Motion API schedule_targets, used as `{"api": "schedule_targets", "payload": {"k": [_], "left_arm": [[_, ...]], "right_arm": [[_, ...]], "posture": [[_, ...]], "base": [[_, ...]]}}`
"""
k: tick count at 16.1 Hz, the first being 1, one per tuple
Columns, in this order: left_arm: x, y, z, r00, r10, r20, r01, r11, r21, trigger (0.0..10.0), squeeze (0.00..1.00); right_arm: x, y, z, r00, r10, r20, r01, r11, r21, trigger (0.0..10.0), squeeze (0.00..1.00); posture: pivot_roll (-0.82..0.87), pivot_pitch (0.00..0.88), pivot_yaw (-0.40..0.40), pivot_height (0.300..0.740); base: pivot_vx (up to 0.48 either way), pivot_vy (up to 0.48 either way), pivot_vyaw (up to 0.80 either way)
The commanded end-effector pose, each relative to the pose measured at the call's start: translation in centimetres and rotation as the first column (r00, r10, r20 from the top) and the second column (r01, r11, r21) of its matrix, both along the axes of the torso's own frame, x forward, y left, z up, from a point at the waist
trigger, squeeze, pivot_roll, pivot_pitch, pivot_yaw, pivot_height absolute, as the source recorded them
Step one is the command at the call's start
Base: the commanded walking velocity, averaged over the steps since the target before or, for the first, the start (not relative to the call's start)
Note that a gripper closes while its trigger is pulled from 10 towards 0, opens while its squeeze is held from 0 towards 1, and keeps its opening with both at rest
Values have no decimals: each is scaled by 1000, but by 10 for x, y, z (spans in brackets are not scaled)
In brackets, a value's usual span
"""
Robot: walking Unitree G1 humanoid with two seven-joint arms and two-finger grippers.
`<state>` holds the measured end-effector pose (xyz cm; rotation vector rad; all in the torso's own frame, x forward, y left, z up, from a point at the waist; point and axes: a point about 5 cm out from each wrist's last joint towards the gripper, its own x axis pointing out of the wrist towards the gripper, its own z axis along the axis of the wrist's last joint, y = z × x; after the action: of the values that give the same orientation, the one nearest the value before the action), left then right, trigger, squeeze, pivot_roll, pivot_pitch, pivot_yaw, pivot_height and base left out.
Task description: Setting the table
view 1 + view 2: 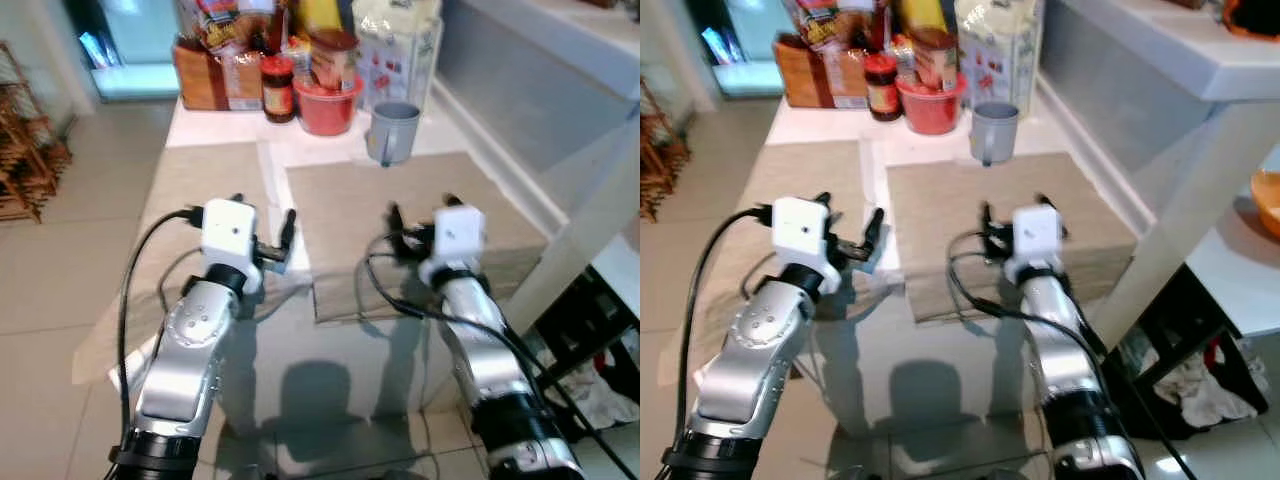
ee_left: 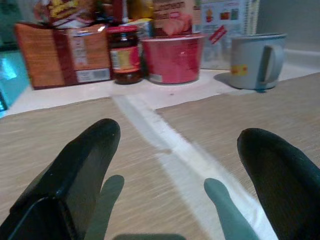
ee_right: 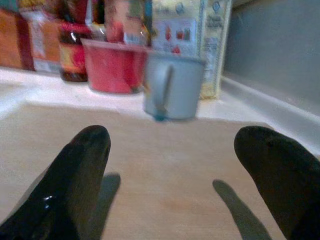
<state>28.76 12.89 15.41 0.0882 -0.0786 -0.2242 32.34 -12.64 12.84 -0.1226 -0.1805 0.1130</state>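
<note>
Left end effector (image 1: 285, 235) is hovering with its fingers apart and holding nothing, over the white gap between the two placemats. Right end effector (image 1: 395, 225) is hovering with its fingers apart, likewise holding nothing, over the right placemat (image 1: 400, 215). The left placemat (image 1: 205, 180) is lying beside the right placemat, both flat on the surface (image 1: 330, 145). The grey mug (image 1: 392, 131) is standing just beyond the right placemat's far edge. Behind the mug, a red bowl (image 1: 325, 105), a dark jar (image 1: 277, 88) and an orange box (image 1: 205, 75) are crowding the surface.
</note>
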Motion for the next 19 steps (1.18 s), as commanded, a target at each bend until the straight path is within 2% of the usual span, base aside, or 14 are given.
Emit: {"api": "schedule_targets", "payload": {"k": [1,5,8,10,12,15,19], "left_arm": [[0,-1,0,1000,-3,3,3,1000,10,10000,0],[1,0,5,1000,-13,0,13,999,32,10000,0],[-1,5,18,1000,-4,-2,4,1000,8,10000,0],[1,5,22,1000,0,-1,0,1000,2,10000,0],[9,2,28,1000,-26,-2,26,1000,6,10000,0],[14,0,29,998,-70,-11,70,997,17,10000,0],[14,-15,33,992,-126,8,126,992,23,10000,0]], "right_arm": [[4,-2,9,1000,-17,16,17,1000,2,10000,0],[6,-1,39,994,-58,95,57,998,4,10000,0],[1,-9,48,993,-76,95,77,997,-8,10000,0],[1,-14,47,992,-95,78,97,995,-20,10000,0],[-2,-14,29,992,-124,-7,124,992,-21,10000,0],[-2,-16,24,990,-140,-32,138,990,-37,10000,0],[-1,-16,24,986,-160,-37,158,986,-52,10000,0]], "posture": [[12,0,17,740],[17,0,22,740],[14,0,24,740],[13,0,23,740],[11,0,26,740],[11,0,32,740],[12,0,36,740]], "base": [[0,0,0],[0,0,0],[0,0,0],[0,0,0],[0,0,0],[0,0,0],[396,219,0]]}}
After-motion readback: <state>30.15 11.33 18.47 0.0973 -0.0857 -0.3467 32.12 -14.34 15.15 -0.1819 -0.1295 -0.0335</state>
